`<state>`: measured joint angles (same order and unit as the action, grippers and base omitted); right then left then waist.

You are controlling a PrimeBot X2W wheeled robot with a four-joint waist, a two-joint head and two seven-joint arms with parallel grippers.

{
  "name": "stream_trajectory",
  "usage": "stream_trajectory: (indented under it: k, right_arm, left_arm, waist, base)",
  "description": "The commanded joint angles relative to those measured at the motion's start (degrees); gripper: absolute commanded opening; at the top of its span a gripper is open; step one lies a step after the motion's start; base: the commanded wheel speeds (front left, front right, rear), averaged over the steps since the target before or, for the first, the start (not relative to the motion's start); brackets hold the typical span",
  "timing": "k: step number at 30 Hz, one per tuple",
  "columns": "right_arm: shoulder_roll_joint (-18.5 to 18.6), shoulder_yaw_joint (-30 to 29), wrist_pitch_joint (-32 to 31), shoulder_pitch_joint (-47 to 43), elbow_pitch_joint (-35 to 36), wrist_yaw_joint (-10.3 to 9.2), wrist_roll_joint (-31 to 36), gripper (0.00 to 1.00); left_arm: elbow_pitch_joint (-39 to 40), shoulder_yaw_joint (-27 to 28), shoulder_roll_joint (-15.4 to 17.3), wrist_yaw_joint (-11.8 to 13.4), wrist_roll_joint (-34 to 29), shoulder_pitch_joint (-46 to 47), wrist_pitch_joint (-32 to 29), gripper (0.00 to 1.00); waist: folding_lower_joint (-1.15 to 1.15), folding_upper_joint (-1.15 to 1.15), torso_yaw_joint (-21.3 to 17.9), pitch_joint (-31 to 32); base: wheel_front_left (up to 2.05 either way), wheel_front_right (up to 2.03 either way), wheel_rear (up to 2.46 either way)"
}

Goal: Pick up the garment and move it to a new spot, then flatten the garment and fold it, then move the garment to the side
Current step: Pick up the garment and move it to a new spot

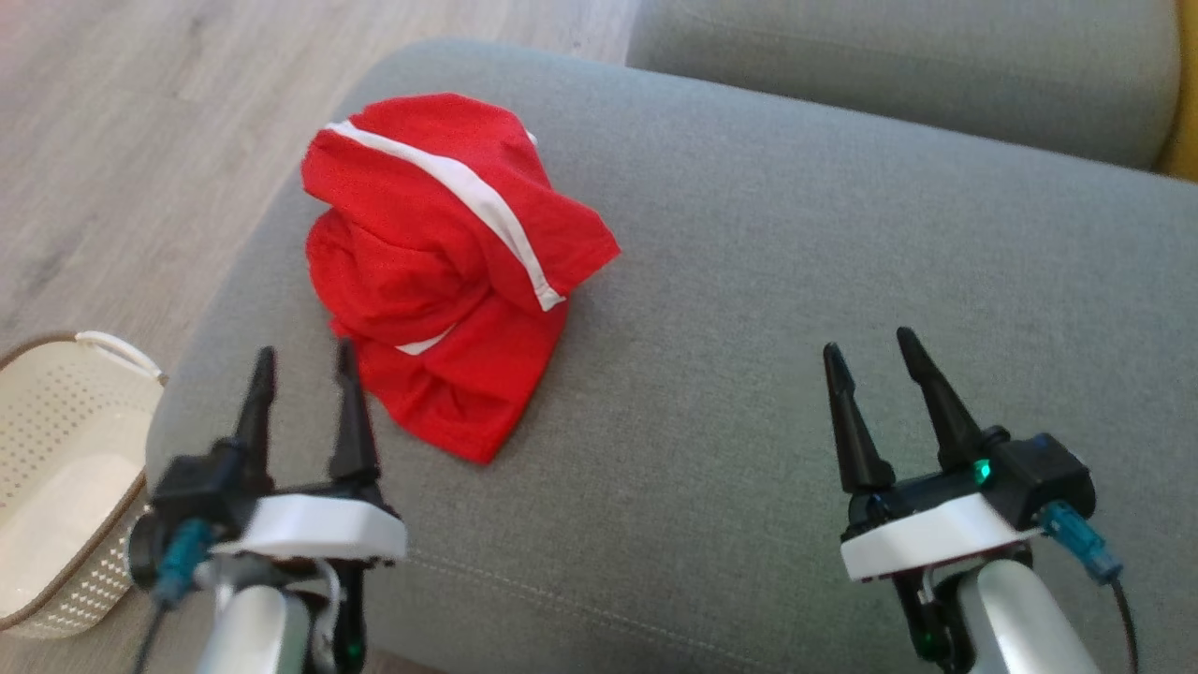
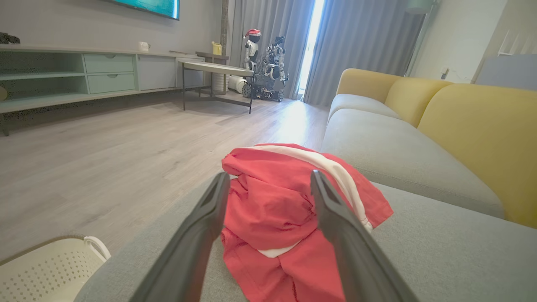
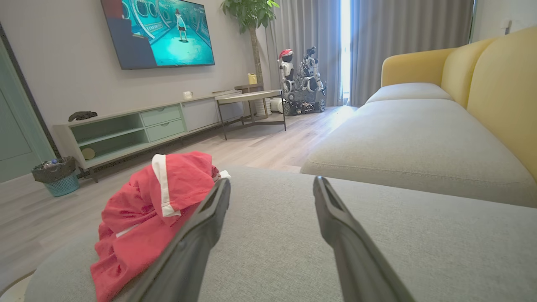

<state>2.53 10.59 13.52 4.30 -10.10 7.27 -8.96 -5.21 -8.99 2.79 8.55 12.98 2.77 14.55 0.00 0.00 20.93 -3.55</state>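
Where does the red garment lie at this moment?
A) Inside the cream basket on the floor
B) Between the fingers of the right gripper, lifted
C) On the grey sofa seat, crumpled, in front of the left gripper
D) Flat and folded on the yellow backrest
C: the garment sits bunched on the grey sofa seat, just ahead of the open left gripper; the right gripper is open and holds nothing, well off to the side.
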Motion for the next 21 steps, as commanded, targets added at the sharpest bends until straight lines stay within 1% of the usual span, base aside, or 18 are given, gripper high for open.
stream_trajectory:
  k: [1, 2, 5, 7, 10, 13, 18, 21]
  right_arm:
    - [0.3, 1.0, -0.3, 3.5, 2.2, 0.22, 0.4, 1.0]
    - [0.3, 0.7, -0.3, 3.6, 2.4, 0.22, 0.6, 1.0]
    - [0.3, -0.8, -0.6, 4.0, 3.3, 0.22, 1.2, 1.0]
    - [0.3, -1.8, -0.8, 4.3, 4.1, 0.22, 1.5, 1.0]
    - [0.3, -2.8, -1.3, 5.0, 5.3, 0.22, 2.1, 1.0]
    - [0.3, -3.5, -1.8, 5.6, 6.6, 0.22, 2.9, 1.0]
    - [0.3, -3.8, -2.5, 6.6, 8.3, 0.22, 3.8, 1.0]
    - [0.3, -3.7, -2.7, 7.1, 8.9, 0.22, 4.0, 1.0]
  left_arm:
    - [1.7, 2.4, 0.1, 0.0, 0.8, 3.5, 0.4, 1.0]
    - [1.5, 2.7, 0.1, -0.3, 1.2, 4.1, 0.4, 1.0]
    - [0.7, 3.7, 0.1, -1.9, -0.7, 6.7, 0.4, 1.0]
    - [-0.5, 4.8, 0.1, -3.1, -0.3, 8.8, 0.4, 1.0]
    - [-3.7, 6.3, 0.9, -5.1, 0.0, 12.4, 0.4, 1.0]
    - [-8.9, 7.9, 1.7, -6.5, 2.1, 16.6, 0.1, 1.0]
    - [-16.1, 9.0, 4.7, -8.7, 4.3, 25.2, -3.6, 1.0]
    - [-19.2, 9.6, 5.5, -9.8, 6.0, 29.1, -6.4, 1.0]
  waist:
    - [0.0, 0.0, -0.7, -0.9]
    - [0.0, 0.0, -1.1, -1.6]
    - [0.0, 0.0, -2.0, -3.5]
    - [0.0, 0.0, -2.8, -5.0]
    - [0.0, 0.0, -4.1, -7.4]
    - [0.0, 0.0, -5.4, -9.9]
    - [0.0, 0.0, -7.2, -13.2]
    - [0.0, 0.0, -8.2, -14.7]
  base:
    - [0.0, 0.0, 0.0]
    - [0.0, 0.0, 0.0]
    - [0.0, 0.0, 0.0]
    - [0.0, 0.0, 0.0]
    - [0.0, 0.0, 0.0]
    - [0.0, 0.0, 0.0]
    - [0.0, 0.0, 0.0]
    - [0.0, 0.0, 0.0]
